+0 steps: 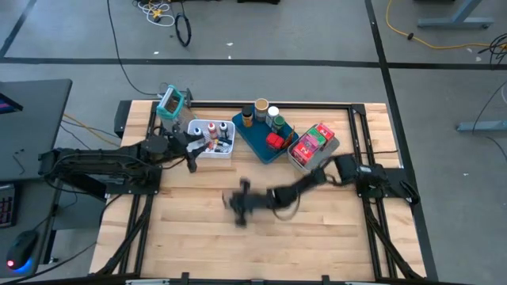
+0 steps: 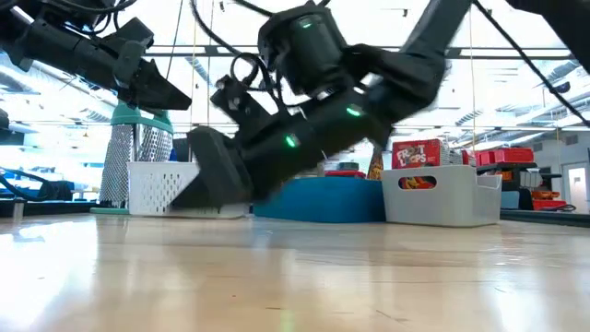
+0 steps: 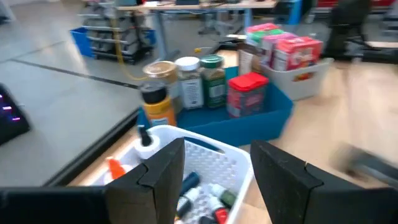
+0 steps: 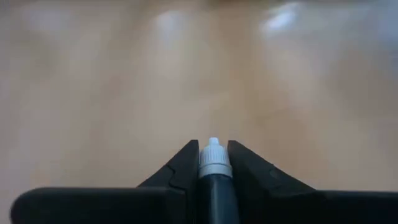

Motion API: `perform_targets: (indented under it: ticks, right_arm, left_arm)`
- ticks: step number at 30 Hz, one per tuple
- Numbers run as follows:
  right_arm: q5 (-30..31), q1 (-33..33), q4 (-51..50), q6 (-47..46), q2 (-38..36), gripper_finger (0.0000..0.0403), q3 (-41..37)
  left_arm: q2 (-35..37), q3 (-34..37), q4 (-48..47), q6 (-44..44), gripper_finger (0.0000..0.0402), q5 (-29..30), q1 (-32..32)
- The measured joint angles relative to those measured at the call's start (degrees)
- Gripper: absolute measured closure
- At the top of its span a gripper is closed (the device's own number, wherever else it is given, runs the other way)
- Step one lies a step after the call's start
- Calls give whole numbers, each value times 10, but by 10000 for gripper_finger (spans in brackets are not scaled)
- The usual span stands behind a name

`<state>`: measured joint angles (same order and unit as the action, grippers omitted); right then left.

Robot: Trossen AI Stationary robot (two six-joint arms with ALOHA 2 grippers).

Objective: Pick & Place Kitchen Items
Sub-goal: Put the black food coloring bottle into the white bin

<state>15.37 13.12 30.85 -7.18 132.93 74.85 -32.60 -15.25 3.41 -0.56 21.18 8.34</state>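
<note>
i see right gripper (image 4: 213,165) clamped on small dark white-capped plastic bottle (image 4: 214,177) between its fingers; light, slick, grip body below cap.

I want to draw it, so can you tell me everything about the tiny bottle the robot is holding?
The little bottle has a dark body and a white ridged cap with a small pointed tip. It looks like plastic. It sits between the right gripper jaws, pressed on both sides, its tip poking out over the bare wooden table.
</note>
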Motion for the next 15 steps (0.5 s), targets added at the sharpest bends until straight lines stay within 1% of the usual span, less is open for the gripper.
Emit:
perform_targets:
  ticks: [3,5,8,9,11,13,15]
  right_arm:
    - [40,-53,10,46,-44,316,2]
    - [37,-90,24,79,-71,321,3]
    - [3,-148,69,91,-78,333,4]
    - [-14,-168,89,92,-78,335,5]
    - [-52,-203,96,82,-76,334,24]
    - [-73,-226,76,57,-66,328,47]
    - [-93,-237,29,52,-44,322,66]
  left_arm:
    - [0,0,-1,-6,207,-32,0]
    - [0,0,0,-18,207,-46,0]
    - [0,0,0,-25,207,-49,0]
    - [0,0,1,-27,207,-48,0]
    - [0,0,1,-31,207,-48,0]
    - [0,0,4,-31,207,-48,0]
    - [0,0,4,-31,207,-48,0]
